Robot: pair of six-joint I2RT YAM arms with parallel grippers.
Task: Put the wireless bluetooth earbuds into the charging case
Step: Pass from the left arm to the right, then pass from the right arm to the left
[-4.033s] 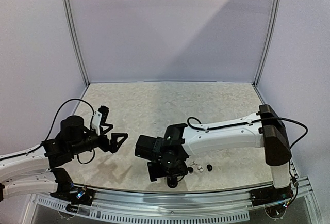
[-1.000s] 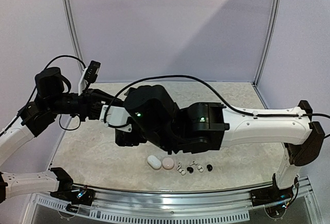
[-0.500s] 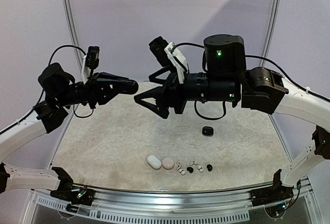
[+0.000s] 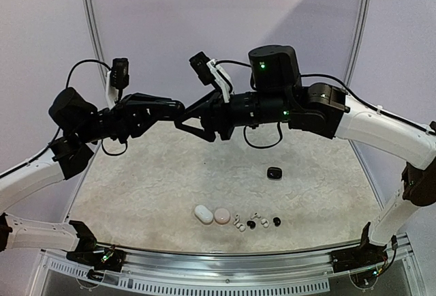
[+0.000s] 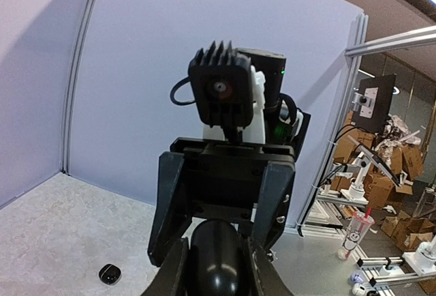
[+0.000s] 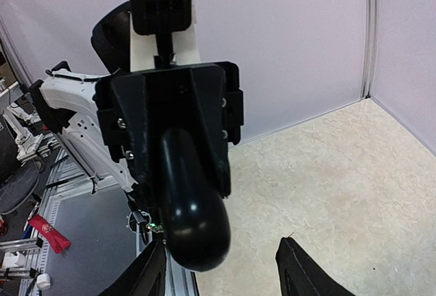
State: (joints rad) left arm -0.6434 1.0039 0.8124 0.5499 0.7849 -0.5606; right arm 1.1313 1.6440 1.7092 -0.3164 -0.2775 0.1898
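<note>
The wireless bluetooth earbuds (image 4: 251, 224) are scattered at the six o'clock edge of the worktop (image 4: 150, 187), beside a white case (image 4: 203, 214) and a pink case (image 4: 222, 215). A black oval case (image 5: 214, 262) is clamped in the raised left hand (image 4: 176, 110). At its three o'clock, the right hand (image 4: 184, 120) is spread wide and empty.

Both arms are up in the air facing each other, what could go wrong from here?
The left gripper holds a black case high above the table; if the open right gripper closes off-centre, it may slip and fall. The grippers are nearly nose to nose, so a small overshoot might knock them together.
</note>
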